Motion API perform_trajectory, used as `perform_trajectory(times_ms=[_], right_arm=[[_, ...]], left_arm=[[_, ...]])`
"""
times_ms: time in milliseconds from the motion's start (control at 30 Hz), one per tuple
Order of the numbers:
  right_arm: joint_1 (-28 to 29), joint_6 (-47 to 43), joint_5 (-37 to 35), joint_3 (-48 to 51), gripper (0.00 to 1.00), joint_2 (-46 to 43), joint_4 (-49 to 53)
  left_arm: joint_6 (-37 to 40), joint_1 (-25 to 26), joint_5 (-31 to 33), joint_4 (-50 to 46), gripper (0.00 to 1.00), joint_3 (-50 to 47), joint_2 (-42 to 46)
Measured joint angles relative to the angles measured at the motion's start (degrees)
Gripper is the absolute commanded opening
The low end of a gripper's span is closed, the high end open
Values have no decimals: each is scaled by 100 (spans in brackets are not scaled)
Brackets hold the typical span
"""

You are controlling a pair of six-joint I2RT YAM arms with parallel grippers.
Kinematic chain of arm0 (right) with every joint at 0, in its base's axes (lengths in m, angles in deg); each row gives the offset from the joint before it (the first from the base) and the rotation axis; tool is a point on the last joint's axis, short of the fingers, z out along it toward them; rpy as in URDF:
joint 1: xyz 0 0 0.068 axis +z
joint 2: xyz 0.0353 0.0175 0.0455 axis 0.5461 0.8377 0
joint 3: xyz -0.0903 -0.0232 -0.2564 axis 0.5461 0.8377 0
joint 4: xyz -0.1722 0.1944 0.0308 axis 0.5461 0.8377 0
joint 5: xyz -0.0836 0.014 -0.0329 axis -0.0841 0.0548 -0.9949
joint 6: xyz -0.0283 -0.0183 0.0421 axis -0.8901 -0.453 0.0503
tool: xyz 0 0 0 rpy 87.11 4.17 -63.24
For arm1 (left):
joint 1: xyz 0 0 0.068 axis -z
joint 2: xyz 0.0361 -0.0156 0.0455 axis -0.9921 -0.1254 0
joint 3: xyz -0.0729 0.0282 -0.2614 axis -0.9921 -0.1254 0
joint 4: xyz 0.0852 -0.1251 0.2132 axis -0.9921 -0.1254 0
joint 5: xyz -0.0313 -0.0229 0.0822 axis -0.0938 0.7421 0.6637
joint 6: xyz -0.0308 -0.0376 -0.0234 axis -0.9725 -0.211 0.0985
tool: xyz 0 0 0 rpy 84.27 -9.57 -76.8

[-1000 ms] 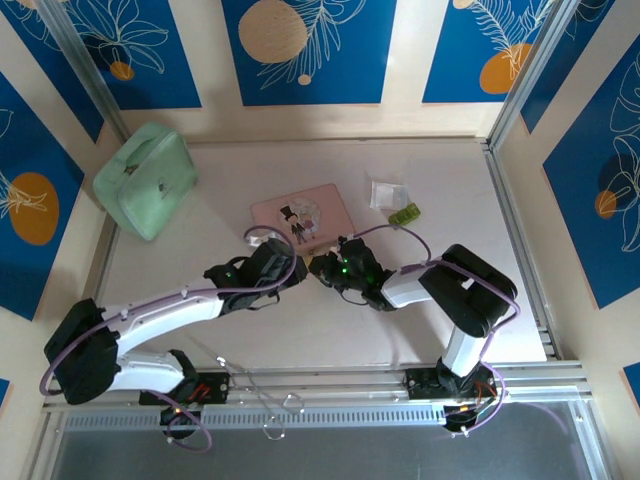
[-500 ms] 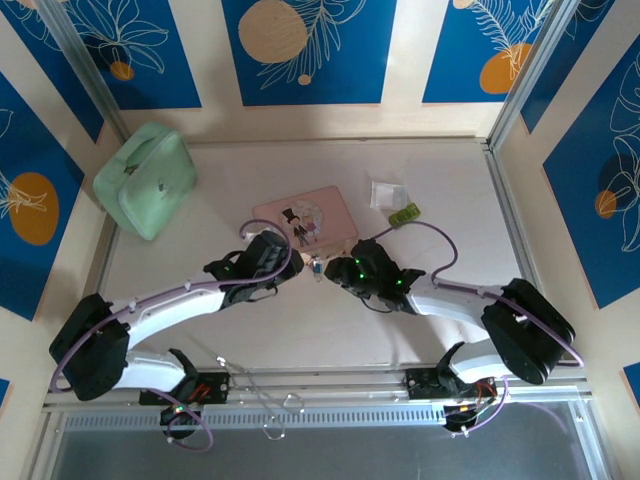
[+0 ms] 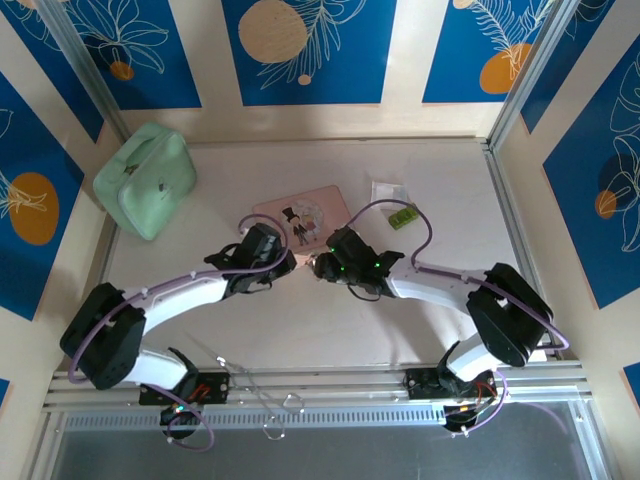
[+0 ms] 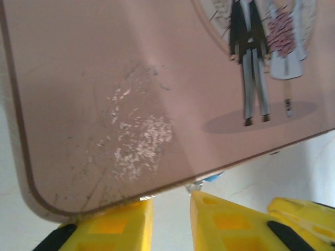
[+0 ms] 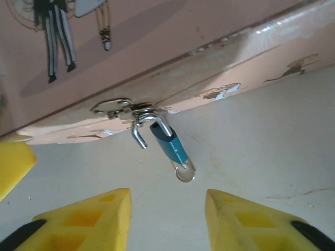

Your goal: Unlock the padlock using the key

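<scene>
Yellow-fingered right hand (image 5: pixel 167 201) stands apart and empty, just near of the small silvery metal key (image 5: pixel 185 172). The key sits in the tiny blue padlock (image 5: pixel 170 145), which hangs from the metal clasp (image 5: pixel 112 107) of the pink tin box (image 5: pixel 157 47). Left hand (image 4: pixel 171 204), narrowly apart, meets the box's near edge, likely steadying it.

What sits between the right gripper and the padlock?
The small silvery key: the padlock hangs from the clasp of the pink box, with bare table between the key and the open right gripper.

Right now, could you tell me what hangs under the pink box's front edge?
The blue padlock hangs from the clasp of the pink box; what looks like the key sticks from its bottom, blade hidden inside.
</scene>
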Motion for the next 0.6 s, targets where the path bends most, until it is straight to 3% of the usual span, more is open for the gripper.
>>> perform_trajectory(times_ms=[467,600], right_arm=[[7,-151,72,2,35,118,13],[22,-114,79,2,44,118,13]], left_arm=[[1346,-293,-315,-479,22,693,-291],[1578,-389,-315,-592,23,739,-275]])
